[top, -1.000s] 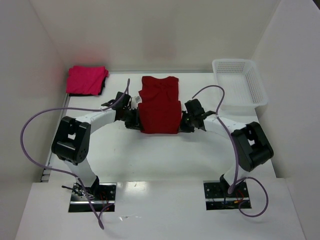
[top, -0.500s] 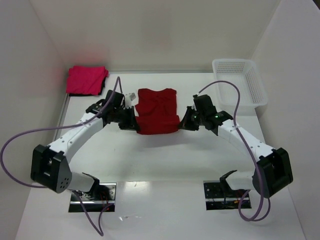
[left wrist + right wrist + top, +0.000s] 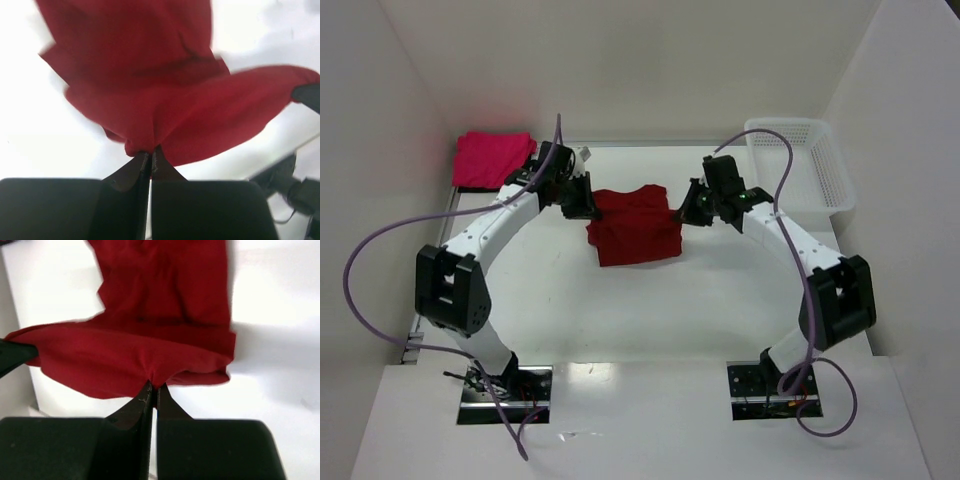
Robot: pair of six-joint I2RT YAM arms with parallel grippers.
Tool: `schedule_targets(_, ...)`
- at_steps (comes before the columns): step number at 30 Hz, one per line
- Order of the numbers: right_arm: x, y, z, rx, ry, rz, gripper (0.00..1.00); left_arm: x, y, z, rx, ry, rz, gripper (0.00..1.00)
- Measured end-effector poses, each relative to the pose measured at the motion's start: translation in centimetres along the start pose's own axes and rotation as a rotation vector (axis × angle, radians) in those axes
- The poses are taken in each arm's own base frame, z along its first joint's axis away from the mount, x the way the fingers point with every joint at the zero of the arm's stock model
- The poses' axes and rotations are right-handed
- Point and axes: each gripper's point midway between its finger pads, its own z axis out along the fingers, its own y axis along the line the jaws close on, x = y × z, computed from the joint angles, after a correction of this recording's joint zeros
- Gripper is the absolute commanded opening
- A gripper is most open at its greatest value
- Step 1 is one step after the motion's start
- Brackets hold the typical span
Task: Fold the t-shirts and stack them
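Observation:
The dark crimson t-shirt (image 3: 632, 228) lies mid-table, its near part folded up and carried over itself toward the back. My left gripper (image 3: 584, 200) is shut on the shirt's left edge; the left wrist view shows the cloth (image 3: 165, 100) pinched between the closed fingers (image 3: 131, 172). My right gripper (image 3: 686, 208) is shut on the shirt's right edge; the right wrist view shows the cloth (image 3: 150, 335) pinched there too. The magenta-pink t-shirt (image 3: 492, 159) lies folded at the back left corner.
A white mesh basket (image 3: 798, 160) stands at the back right. White walls close in the table on the left, back and right. Purple cables loop from both arms.
Both grippers have moved toward the back of the table with the shirt's near edge, folding the crimson shirt over itself. The shirt's visible length has shortened.

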Motion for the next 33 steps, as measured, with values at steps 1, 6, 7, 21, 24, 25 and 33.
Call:
schedule_targets(1,-0.4,-0.5,0.7,0.014,0.005,0.004,0.0,-0.7,0.7,0.6,-0.011,0.0,-0.013,0.0)
schedule_targets(6,-2.8,-1.0,3.8,0.035,0.004,-0.008,0.0,-3.7,2.7,3.2,-0.024,-0.005,-0.057,0.0)
schedule_targets(7,-3.3,-0.8,4.5,0.031,0.002,-0.015,0.01,-4.1,3.0,3.5,-0.025,-0.005,-0.065,0.0)
schedule_targets(21,-7.7,-0.7,13.1,0.018,0.006,-0.046,0.08,-7.3,7.8,8.1,0.026,0.021,-0.169,0.03)
schedule_targets(24,-8.0,-1.3,14.5,0.024,0.011,-0.044,0.1,-7.8,8.7,9.7,0.031,0.03,-0.182,0.14)
schedule_targets(25,-8.1,-1.6,14.9,0.026,0.014,-0.04,0.11,-7.8,9.0,10.1,0.029,0.035,-0.189,0.16)
schedule_targets(33,-8.9,-3.2,18.0,0.041,0.02,-0.039,0.59,-8.9,10.8,10.7,0.025,0.018,-0.228,0.62)
